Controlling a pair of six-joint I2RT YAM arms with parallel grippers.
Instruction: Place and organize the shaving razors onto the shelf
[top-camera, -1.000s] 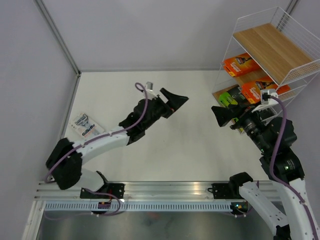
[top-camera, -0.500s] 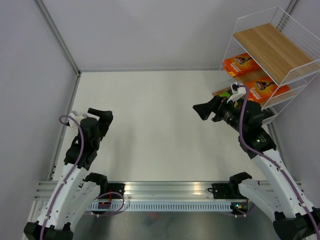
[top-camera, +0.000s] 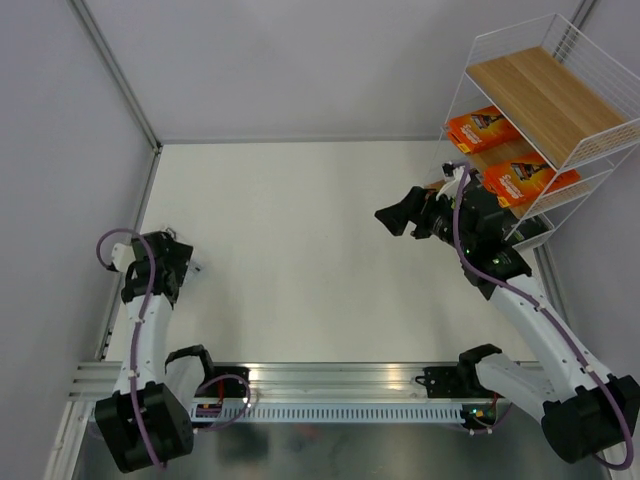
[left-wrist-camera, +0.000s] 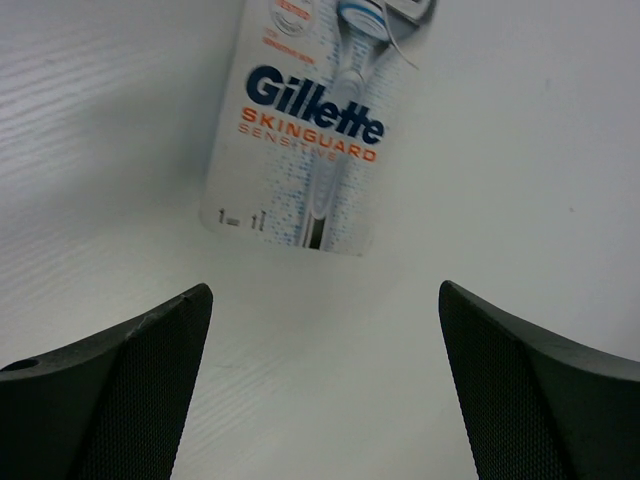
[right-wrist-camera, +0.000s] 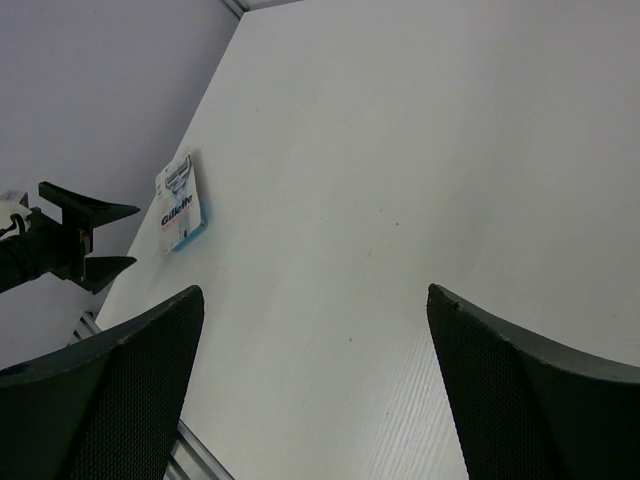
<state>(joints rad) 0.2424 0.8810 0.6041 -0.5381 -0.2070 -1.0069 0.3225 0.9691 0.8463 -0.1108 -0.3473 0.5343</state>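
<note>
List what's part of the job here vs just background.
Job:
- Gillette pack, on the table
- upper orange pack, shelved
- lower orange pack, shelved
- shelf

Background:
- aluminium rail at the near edge
- purple cable on the left arm

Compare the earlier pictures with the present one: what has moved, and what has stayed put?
The left gripper swung back from the middle of the table to its left edge and now hangs open over the Gillette pack. The right gripper, open and empty, drew away from the shelf toward the centre. Nothing was grasped or released. The Gillette pack and the two orange packs on the shelf stayed put.
</note>
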